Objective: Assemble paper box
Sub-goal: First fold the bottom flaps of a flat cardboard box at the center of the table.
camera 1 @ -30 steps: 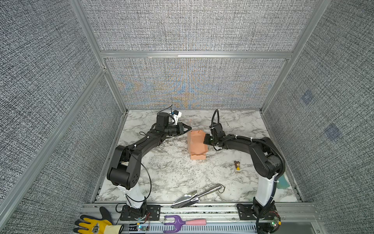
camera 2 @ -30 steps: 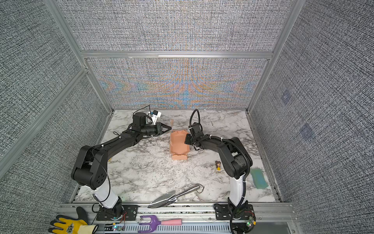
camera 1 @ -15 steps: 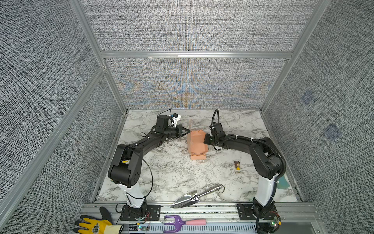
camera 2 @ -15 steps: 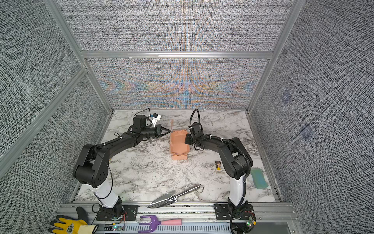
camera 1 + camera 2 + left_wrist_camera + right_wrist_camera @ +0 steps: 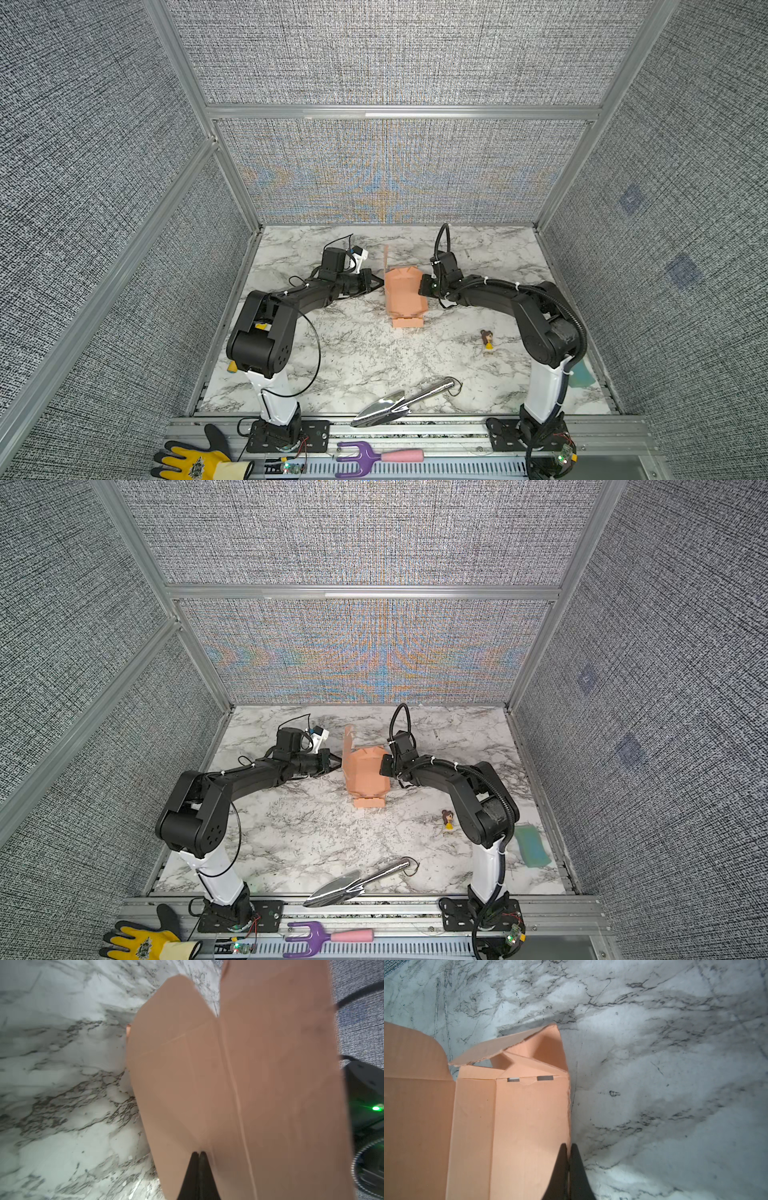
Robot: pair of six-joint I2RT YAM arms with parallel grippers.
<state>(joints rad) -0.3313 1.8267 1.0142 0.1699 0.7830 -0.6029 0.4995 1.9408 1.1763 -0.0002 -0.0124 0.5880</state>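
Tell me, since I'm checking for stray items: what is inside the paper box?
Inside the paper box only bare creased cardboard shows, plus two slots at one end fold with the marble table visible through them. The space beneath the folded end flaps is covered.

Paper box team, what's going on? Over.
Both shut: left gripper, right gripper, tips at paper box sides. Box half folded, one flap upright. Lying apart: trowel, figurine.

Paper box (image 5: 405, 297) partly folded on tabletop (image 5: 374, 357). Left hand (image 5: 379, 284) at its 9 o'clock, right hand (image 5: 423, 286) at 3 o'clock.
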